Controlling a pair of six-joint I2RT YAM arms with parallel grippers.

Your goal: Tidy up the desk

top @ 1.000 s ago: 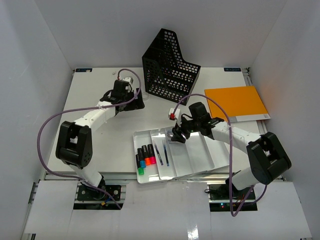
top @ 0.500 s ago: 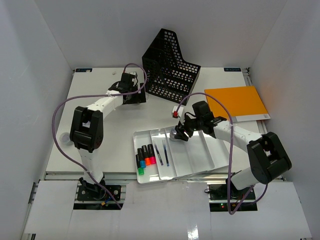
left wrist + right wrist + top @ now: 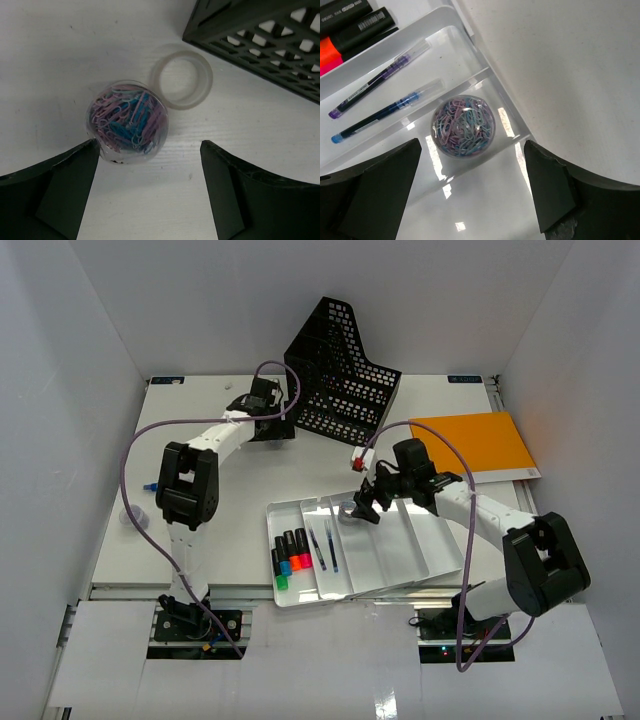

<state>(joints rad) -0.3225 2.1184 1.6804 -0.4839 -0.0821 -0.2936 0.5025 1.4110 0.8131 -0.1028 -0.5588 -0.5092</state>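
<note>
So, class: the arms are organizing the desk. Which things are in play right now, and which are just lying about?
In play: desk; loose clip tub beside the open left gripper; second clip tub in the white tray, under the open right gripper.
Lying about: tape roll; orange folder; mesh file holder; pens; markers.

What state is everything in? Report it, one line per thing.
left end effector: open, over a tub
right end effector: open, gripping nothing
desk tub: full of paper clips, standing on the desk
tape ring: lying flat beside that tub
tray tub: full of paper clips, free in the tray
markers: capped, in the tray
pens: lying side by side
file holder: upright
orange folder: closed, flat
</note>
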